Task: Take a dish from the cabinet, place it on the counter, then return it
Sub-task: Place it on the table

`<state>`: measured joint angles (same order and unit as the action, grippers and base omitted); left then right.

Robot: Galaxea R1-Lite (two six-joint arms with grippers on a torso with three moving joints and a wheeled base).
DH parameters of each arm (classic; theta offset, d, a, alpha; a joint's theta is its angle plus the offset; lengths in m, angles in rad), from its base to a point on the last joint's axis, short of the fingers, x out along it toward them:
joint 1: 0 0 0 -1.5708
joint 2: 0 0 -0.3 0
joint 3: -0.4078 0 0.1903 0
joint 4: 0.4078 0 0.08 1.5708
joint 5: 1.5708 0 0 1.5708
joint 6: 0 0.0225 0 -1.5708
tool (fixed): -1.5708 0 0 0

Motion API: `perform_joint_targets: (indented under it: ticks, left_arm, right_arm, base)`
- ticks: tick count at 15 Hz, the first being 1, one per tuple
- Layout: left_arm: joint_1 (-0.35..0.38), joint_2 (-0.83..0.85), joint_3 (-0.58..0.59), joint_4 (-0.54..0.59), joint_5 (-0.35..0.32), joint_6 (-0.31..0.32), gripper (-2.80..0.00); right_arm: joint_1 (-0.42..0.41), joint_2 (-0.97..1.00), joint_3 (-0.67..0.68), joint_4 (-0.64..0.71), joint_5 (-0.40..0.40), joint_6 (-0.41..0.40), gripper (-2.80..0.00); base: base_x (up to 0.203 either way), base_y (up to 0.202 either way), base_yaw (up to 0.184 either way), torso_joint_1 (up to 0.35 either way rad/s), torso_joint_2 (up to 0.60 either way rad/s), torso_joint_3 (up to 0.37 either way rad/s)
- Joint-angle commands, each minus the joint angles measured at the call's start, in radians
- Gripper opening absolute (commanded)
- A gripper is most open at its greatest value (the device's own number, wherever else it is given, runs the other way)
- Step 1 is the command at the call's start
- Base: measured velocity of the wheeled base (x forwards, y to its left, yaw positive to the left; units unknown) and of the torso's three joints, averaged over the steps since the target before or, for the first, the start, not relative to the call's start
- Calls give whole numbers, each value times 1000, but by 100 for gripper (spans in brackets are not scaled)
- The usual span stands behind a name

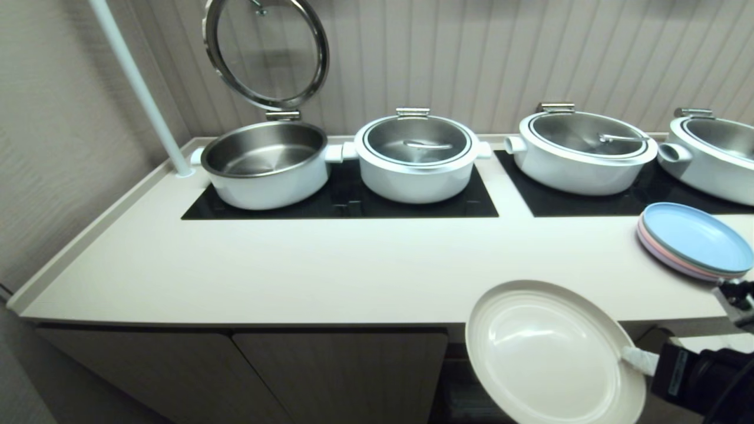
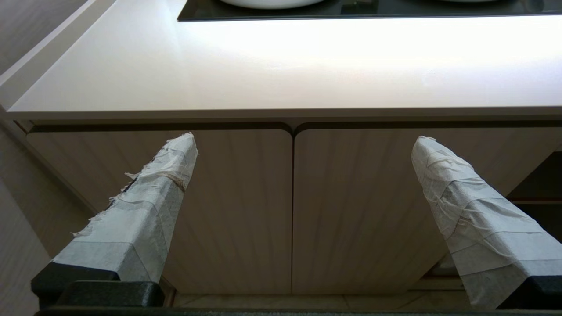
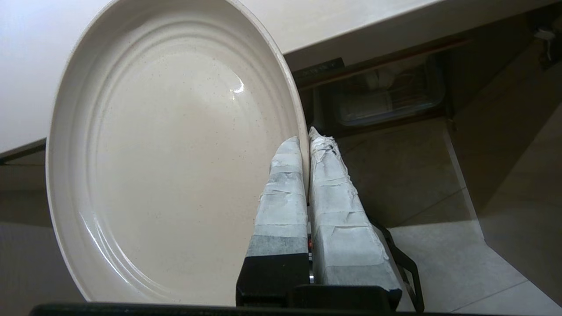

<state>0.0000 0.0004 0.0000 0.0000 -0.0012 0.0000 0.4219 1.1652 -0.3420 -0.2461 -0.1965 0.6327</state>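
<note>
Fingers of your right gripper (image 3: 307, 145) were pinched tight on the rim of the dish (image 3: 175, 153), one taped finger on its upper face and one beneath. In the head view your dish (image 1: 548, 353) hung at about five o'clock, in the air out in front of the tabletop (image 1: 330, 265), its far rim overlapping the front edge and nothing under it. You had it clear of the cabinet (image 1: 330, 371), whose opening showed dark just beside the plate, with two ribbed doors shut at seven o'clock. So I judge the first step done: you had taken the dish out but not set it down, and the return was wholly left. Bare tabletop lay at its eleven o'clock; the stacked pastel plates (image 1: 695, 241) sat at two o'clock. Your left gripper (image 2: 303, 175) hung parked before the shut doors, fingers wide apart and empty.
</note>
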Motion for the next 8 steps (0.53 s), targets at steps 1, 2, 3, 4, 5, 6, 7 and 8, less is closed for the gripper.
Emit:
perform_joint_targets:
  ticks: [1, 2, 3, 4, 5, 6, 7, 8]
  left_arm:
    - [0, 0, 0, 0, 0, 0, 0]
    - [0, 0, 0, 0, 1, 0, 0]
    - [0, 0, 0, 0, 0, 0, 0]
    - [0, 0, 0, 0, 0, 0, 0]
    - [0, 0, 0, 0, 0, 0, 0]
    - [0, 0, 0, 0, 0, 0, 0]
    - [0, 0, 0, 0, 0, 0, 0]
    - [0, 0, 0, 0, 0, 0, 0]
  right_arm:
    - [-1, 42, -26, -1, -1, 4, -280]
    - [-2, 55, -40, -1, -3, 4, -280]
    - [-8, 72, -53, 0, -4, 4, -280]
    - [-23, 88, -69, 7, -4, 4, -280]
    - [-43, 104, -96, 28, -4, 4, -280]
    - [-68, 123, -127, 54, -3, 7, -280]
    - [-86, 144, -159, 71, -3, 21, -280]
    - [-104, 170, -198, 89, -3, 42, -280]
  base:
    - [0, 0, 0, 0, 0, 0]
    - [0, 0, 0, 0, 0, 0]
    - [0, 0, 0, 0, 0, 0]
    - [0, 0, 0, 0, 0, 0]
    - [0, 0, 0, 0, 0, 0]
    - [0, 0, 0, 0, 0, 0]
    - [0, 0, 0, 0, 0, 0]
    - [0, 0, 0, 0, 0, 0]
